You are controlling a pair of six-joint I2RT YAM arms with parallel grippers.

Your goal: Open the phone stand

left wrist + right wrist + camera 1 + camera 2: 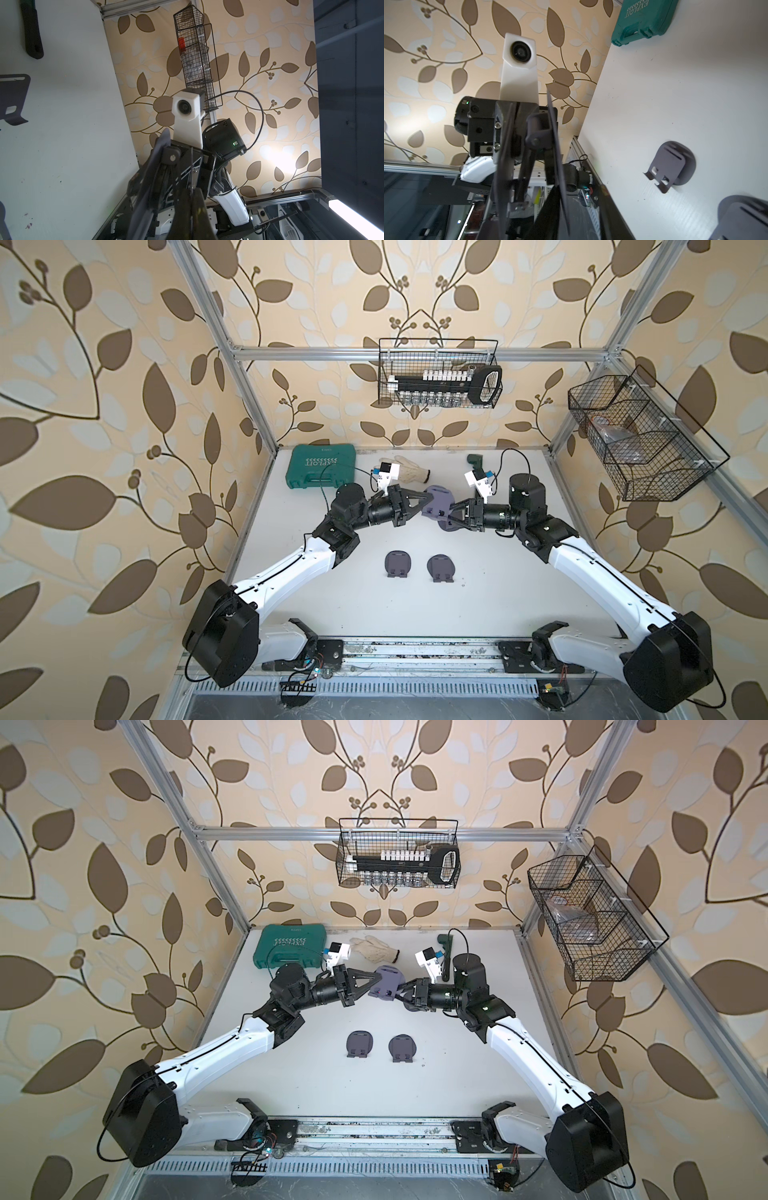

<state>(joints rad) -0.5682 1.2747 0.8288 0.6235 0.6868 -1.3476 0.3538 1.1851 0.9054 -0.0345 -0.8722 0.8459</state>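
While right gripper's fingers (412, 503) close on it, left gripper (424, 499) holds the purple phone stand (439, 498) aloft, 12 o'clock from two folded stands (398, 564) (441, 567)

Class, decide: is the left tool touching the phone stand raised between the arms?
Touching. The left wrist view shows the left tool shut on a thin plate of the phone stand.

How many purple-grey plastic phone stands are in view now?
4. One raised purple-grey stand between left gripper and right gripper; two flat stands side by side on the white table, and a third under right gripper. The third is partly hidden.
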